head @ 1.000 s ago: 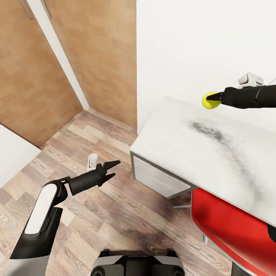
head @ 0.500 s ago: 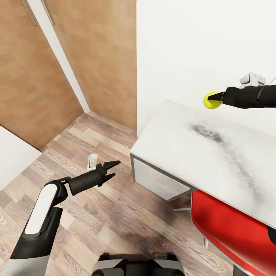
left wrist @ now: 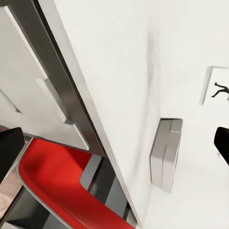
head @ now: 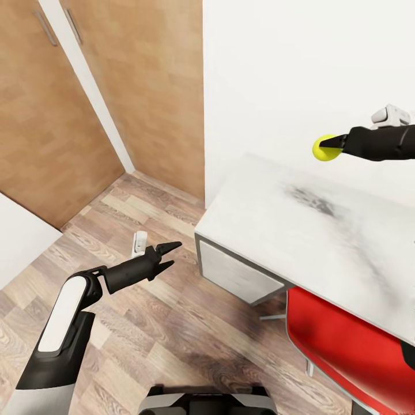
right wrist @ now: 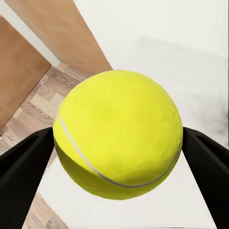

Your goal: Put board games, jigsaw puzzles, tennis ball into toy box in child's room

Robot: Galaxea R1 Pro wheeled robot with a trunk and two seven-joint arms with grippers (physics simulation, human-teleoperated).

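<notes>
The yellow-green tennis ball (head: 324, 148) hangs in the air above the far part of the table (head: 276, 219), with my right gripper (head: 332, 146) shut on it. In the right wrist view the ball (right wrist: 118, 133) sits between the two black fingers (right wrist: 25, 164), with the light table top below. My left gripper (head: 170, 256) is open and empty over the wood floor, left of the table's end. In the left wrist view a shallow pale grey toy box (left wrist: 166, 155) stands on the table top (left wrist: 124, 95).
A red chair (head: 346, 340) is tucked under the table's near side and also appears as the red chair (left wrist: 52, 171). Wooden wardrobe doors (head: 40, 115) and a white wall (head: 288, 69) close off the back. A small white object (head: 138, 242) is mounted at my left wrist.
My right gripper has carried the tennis ball a little to the right above the table. The left arm has held still. The view has shifted slightly.
</notes>
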